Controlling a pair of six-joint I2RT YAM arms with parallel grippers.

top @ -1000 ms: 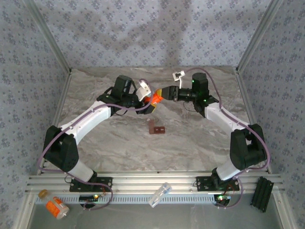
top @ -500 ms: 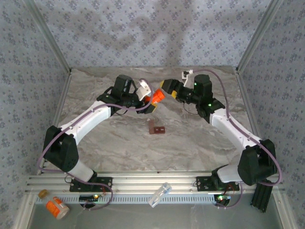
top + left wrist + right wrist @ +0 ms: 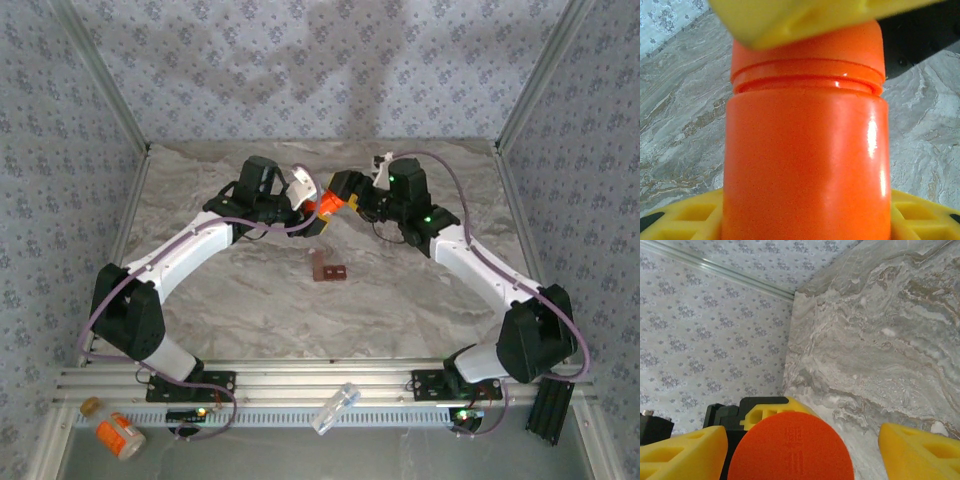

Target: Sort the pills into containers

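My left gripper [image 3: 313, 206] is shut on an orange bottle [image 3: 805, 150] and holds it above the back middle of the table. The bottle's round orange cap [image 3: 790, 450] points at my right gripper [image 3: 345, 194], which is open. The right gripper's yellow fingers [image 3: 920, 452] straddle the cap, with a clear gap on the right side. The containers [image 3: 328, 268], a small dark red-brown box, lie on the marble table in front of both grippers. The pills are out of view.
On the near ledge lie a white-capped labelled orange bottle [image 3: 118, 434], a clear plastic tube [image 3: 335, 408] and a black block [image 3: 552, 405]. Patterned walls and metal rails close in the table [image 3: 420, 300] on three sides.
The right arm has shifted its elbow and wrist, and its gripper has drawn back and returned over the bottle's cap with its jaws wider. The left arm and bottle have stayed put.
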